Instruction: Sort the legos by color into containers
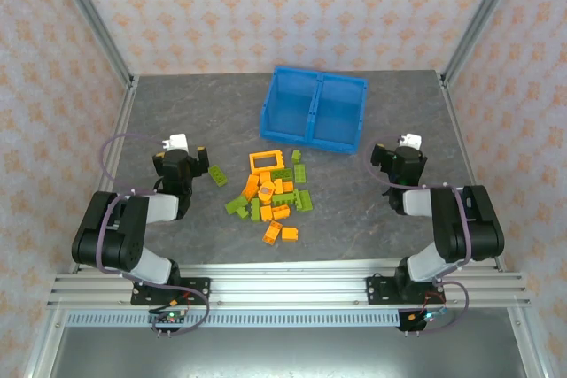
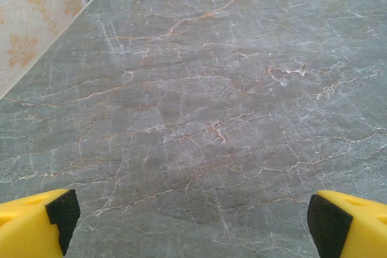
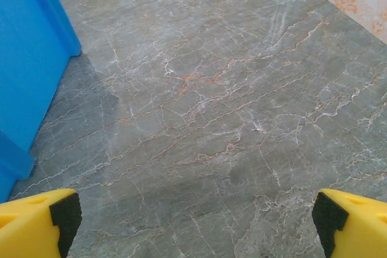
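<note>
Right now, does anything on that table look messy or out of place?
Nothing looks damaged. The orange and green bricks lie in a jumbled heap, one green brick apart on its left, and the blue bin behind them sits slightly skewed, seemingly empty.

Your top view sits high above and behind both arm bases (image 1: 173,288), angled down and forward, far enough back to hold the whole grey table (image 1: 354,219), the blue bin (image 1: 306,137) at its far side and the walls (image 1: 292,6). Your left wrist camera rides low over the table, facing the far wall, the left wall (image 2: 30,28) at its edge. Your right wrist camera rides just as low, facing the far right corner; it shares with the top view the bin's right side (image 3: 24,58) and the bare table beside it.
</note>
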Available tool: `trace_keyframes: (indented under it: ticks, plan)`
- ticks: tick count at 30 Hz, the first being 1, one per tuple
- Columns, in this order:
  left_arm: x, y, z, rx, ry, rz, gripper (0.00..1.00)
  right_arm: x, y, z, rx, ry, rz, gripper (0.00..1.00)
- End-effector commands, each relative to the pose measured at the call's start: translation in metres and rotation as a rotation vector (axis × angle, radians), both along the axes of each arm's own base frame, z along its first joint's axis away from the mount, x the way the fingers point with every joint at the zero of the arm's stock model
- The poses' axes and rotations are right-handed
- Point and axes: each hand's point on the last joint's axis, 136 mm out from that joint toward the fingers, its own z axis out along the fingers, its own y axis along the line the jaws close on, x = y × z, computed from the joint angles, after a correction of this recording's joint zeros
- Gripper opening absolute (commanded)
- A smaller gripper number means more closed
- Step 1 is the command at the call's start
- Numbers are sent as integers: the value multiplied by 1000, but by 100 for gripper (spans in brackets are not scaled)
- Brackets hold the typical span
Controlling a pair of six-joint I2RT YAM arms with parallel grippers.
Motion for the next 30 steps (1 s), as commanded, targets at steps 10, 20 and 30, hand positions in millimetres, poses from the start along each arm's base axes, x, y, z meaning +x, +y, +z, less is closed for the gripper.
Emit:
trace_keyframes:
  ticks: [10,20,30]
  plan:
    - [7,-2,12,13,-43,-6,100,3,-1,11,1,-30,3,99]
    - [7,-2,13,13,-44,-7,100,2,-4,16,-3,-43,-14,99]
    - [-3,6,48,-9,-18,57,100,-61,-17,122,335,82,-309,99]
